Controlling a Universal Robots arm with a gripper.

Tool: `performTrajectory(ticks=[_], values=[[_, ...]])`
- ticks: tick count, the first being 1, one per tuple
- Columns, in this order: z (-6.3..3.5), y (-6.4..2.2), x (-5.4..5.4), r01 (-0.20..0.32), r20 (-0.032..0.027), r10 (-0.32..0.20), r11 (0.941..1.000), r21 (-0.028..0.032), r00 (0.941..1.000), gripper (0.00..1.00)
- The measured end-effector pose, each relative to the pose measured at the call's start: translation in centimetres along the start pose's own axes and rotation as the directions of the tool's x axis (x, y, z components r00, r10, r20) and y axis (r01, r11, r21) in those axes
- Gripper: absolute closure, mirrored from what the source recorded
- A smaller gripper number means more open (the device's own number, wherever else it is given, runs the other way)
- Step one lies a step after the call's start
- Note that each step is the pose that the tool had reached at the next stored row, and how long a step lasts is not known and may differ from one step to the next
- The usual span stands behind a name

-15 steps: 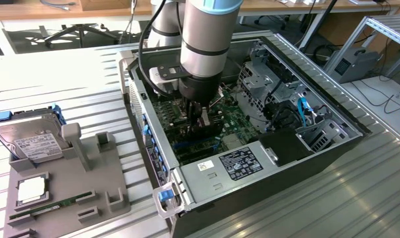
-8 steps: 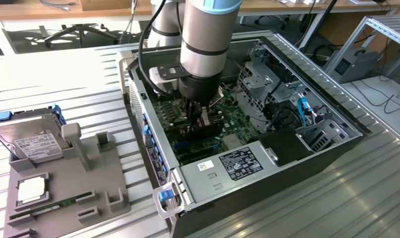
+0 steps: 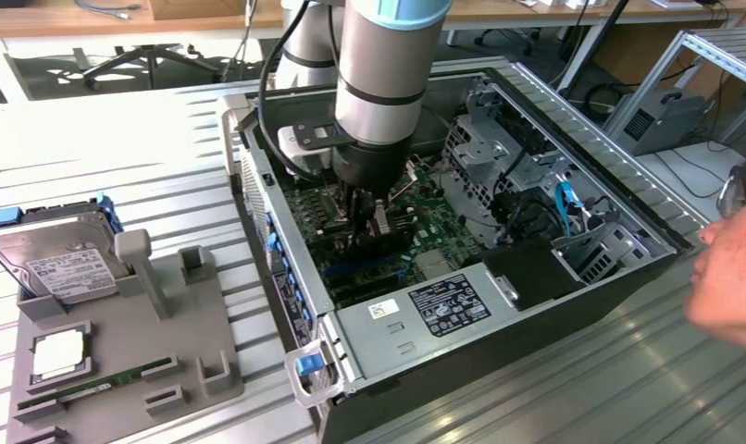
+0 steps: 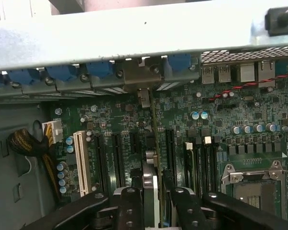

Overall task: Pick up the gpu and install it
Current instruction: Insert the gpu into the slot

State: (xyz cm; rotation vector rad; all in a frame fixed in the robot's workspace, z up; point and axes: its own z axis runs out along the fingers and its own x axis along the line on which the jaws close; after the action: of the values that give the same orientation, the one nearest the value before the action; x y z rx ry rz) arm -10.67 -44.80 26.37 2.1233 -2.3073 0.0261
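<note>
While the gpu (image 4: 152, 158) is clamped edge-on by the gripper (image 4: 156, 203) above the motherboard (image 4: 221, 139), seating is judged underway; slot alignment is needed.

computer case (image 3: 602, 277): 1 | gpu (image 4: 153, 139): 1 | hard drive (image 3: 55, 257): 1, at 9 o'clock of the case | grey holder tray (image 3: 163, 361): 1 | RAM stick (image 3: 83, 390): 1 | white slot (image 4: 79, 163): 1 | end effector (image 4: 156, 201): 1
</note>
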Motion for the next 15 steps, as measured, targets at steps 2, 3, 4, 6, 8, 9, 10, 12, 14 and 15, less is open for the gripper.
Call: performTrajectory(ticks=[2,3,4,6,8,9,10,12,14,15], values=[[-0.24,-0.04,0.0,0.013,0.0003,-0.013,0.9999,0.0001,0.9999,0.73],[-0.22,-0.08,-0.05,0.019,0.0004,-0.019,0.9998,0.0003,0.9998,0.73],[-0.11,-0.15,-0.05,0.02,0.0002,-0.02,0.9998,-0.0003,0.9998,0.73],[0.0,-0.27,-0.07,0.049,0.0012,-0.049,0.9988,0.0,0.9988,0.73],[0.15,-0.31,-0.07,0.049,0.0032,-0.049,0.9988,-0.0018,0.9988,0.73],[0.2,-0.32,-0.08,0.049,0.0038,-0.049,0.9988,-0.0023,0.9988,0.73],[0.24,-0.33,-0.08,0.049,0.0043,-0.049,0.9988,-0.0028,0.9988,0.73],[0.29,-0.35,-0.08,0.049,0.0045,-0.049,0.9988,-0.0038,0.9988,0.73],[0.32,-0.38,-0.08,0.049,0.0048,-0.049,0.9988,-0.0038,0.9988,0.73],[0.33,-0.38,-0.09,0.049,0.005,-0.049,0.9988,-0.0036,0.9988,0.73]])
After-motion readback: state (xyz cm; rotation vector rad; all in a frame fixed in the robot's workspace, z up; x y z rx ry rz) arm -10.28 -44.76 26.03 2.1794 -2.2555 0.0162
